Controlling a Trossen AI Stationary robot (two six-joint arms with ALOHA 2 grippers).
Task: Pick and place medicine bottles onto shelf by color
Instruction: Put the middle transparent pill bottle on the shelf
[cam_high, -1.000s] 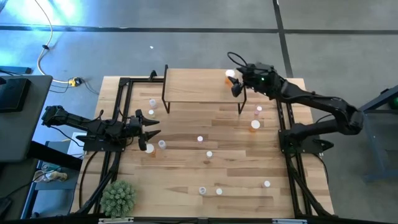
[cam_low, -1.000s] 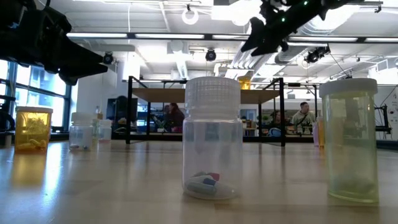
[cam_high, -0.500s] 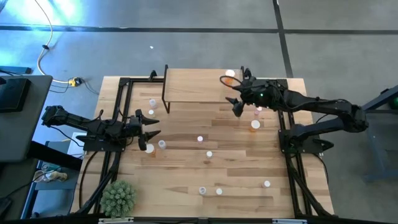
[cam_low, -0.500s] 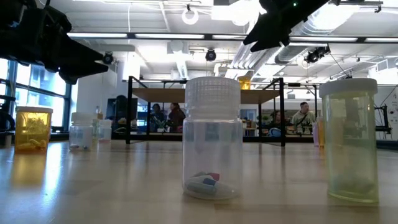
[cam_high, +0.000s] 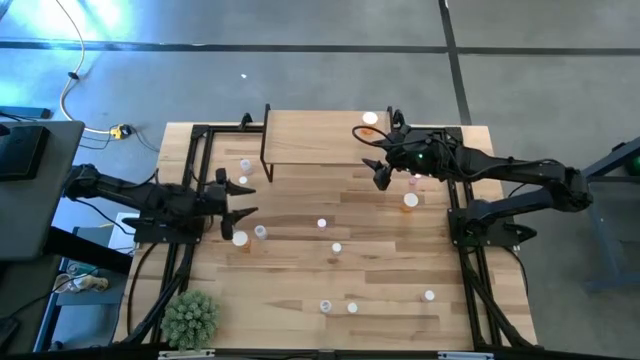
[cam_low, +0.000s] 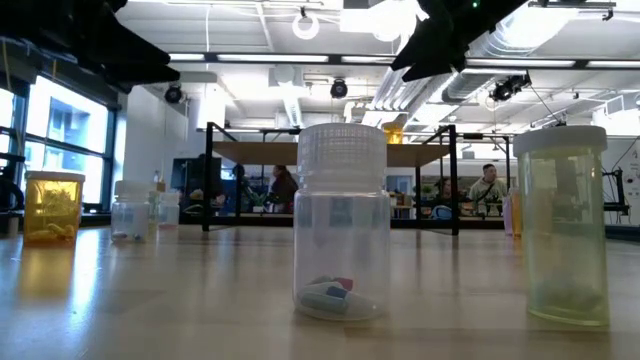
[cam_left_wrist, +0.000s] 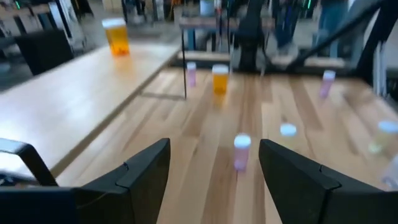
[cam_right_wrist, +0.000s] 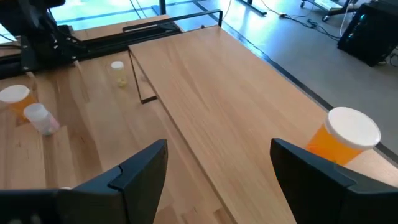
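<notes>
The shelf stands at the table's far middle, and one orange bottle stands on its far right corner, also seen in the right wrist view. Several small white-capped bottles stand scattered on the table, among them a pink one, an orange one and a clear one. My left gripper hangs open above the table's left side, holding nothing. My right gripper hovers open over the shelf's near right part, holding nothing.
A green plant ball sits at the near left corner. Black frame rails run along both table sides. A yellowish bottle and an orange one stand near the low camera. People sit in the room beyond.
My right gripper has drawn back from the orange bottle on the shelf toward the table's near edge, staying open. My left gripper has risen above the table's left side.
</notes>
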